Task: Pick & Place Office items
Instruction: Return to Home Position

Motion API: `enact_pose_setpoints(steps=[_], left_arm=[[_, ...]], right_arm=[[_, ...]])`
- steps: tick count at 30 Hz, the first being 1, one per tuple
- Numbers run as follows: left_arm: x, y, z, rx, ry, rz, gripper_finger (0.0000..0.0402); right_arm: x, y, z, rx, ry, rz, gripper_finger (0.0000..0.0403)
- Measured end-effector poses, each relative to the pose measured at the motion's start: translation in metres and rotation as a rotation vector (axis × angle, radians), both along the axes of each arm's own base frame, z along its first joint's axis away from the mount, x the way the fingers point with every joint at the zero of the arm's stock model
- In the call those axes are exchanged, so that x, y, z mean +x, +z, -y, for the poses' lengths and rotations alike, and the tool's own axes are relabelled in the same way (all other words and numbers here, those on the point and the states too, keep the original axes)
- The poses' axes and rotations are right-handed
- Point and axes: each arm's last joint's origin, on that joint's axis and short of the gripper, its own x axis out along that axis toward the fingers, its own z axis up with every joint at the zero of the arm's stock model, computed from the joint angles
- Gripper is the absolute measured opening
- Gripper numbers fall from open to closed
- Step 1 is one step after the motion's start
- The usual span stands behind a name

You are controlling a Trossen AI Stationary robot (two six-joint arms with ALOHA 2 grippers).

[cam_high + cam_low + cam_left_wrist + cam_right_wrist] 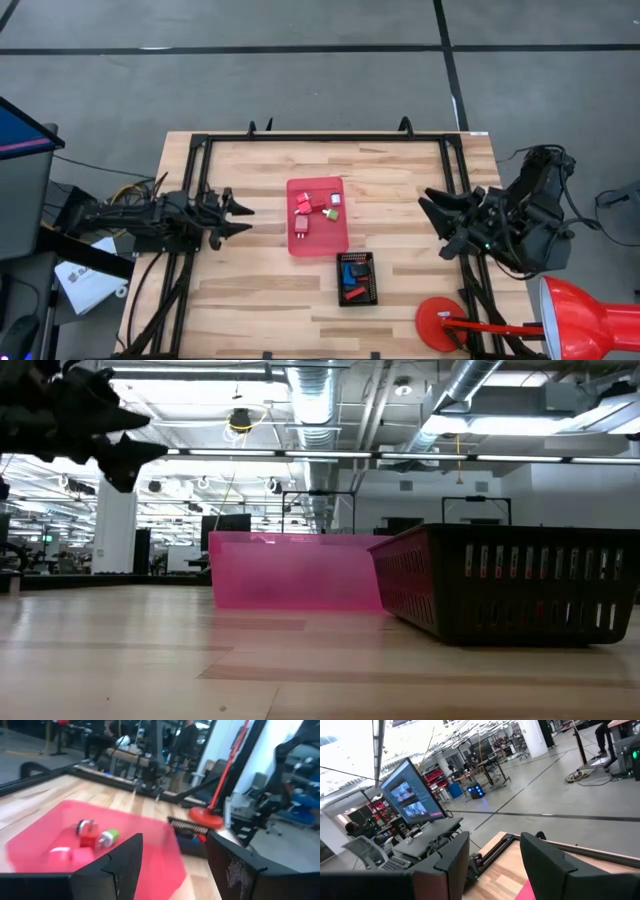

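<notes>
The office items look like small plug adapters. Several red ones, a green one and a silvery-white one (315, 210) lie in the flat pink-red tray (316, 240) at the table's middle; the left wrist view shows them (90, 840) too. A blue and some red pieces (353, 275) sit in the black grid tray (372, 280) just nearer. My left gripper (240, 218) hovers open, left of the pink tray, pointing right (172, 865). My right gripper (430, 212) waits open at the table's right side, raised (495, 865).
A red desk lamp (520, 325) stands at the near right corner, its round base (440, 325) on the table. A black metal frame (320, 138) runs along the table's edges. In the low view the pink tray (290, 570) and black tray (510, 585) stand mid-table.
</notes>
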Motion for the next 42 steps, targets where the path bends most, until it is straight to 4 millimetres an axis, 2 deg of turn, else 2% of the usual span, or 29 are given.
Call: enact_pose_setpoints(steps=[4,13,18,22,25,27,31,33,35,38,42], left_arm=[[-0.008,-0.001,-0.001,0.013,0.023,0.0,0.0208],[-0.005,-0.006,-0.001,0.071,0.023,-0.068,0.0208],[0.002,-0.015,-0.001,0.025,0.025,-0.177,0.0208],[0.007,-0.02,-0.001,0.03,0.029,-0.228,0.0208],[0.01,-0.023,-0.001,0.031,0.029,-0.259,0.0208],[0.011,-0.026,-0.001,0.032,0.028,-0.284,0.0208],[0.013,-0.03,-0.001,0.033,0.027,-0.324,0.0208],[0.013,-0.031,-0.001,0.033,0.026,-0.336,0.0208],[0.014,-0.032,-0.001,0.033,0.026,-0.345,0.0208],[0.014,-0.032,-0.001,0.033,0.025,-0.351,0.0208],[0.014,-0.032,-0.001,0.033,0.025,-0.349,0.0208]], right_arm=[[0.001,0.0,-0.001,0.003,0.0,0.002,0.017],[0.001,-0.004,-0.003,-0.004,0.007,-0.003,0.017],[0.008,-0.02,-0.018,0.074,0.108,0.024,0.017],[0.033,-0.036,-0.041,0.141,0.177,0.033,0.017],[0.065,-0.051,-0.051,0.174,0.265,0.008,0.017],[0.091,-0.063,-0.05,0.192,0.329,-0.026,0.017],[0.151,-0.094,-0.029,0.203,0.461,-0.186,0.017],[0.181,-0.112,-0.009,0.156,0.504,-0.276,0.0172],[0.208,-0.12,0.016,0.08,0.556,-0.306,0.0176],[0.237,-0.114,0.056,-0.045,0.677,-0.234,0.0183],[0.249,-0.095,0.11,-0.196,0.753,-0.192,0.0191]])
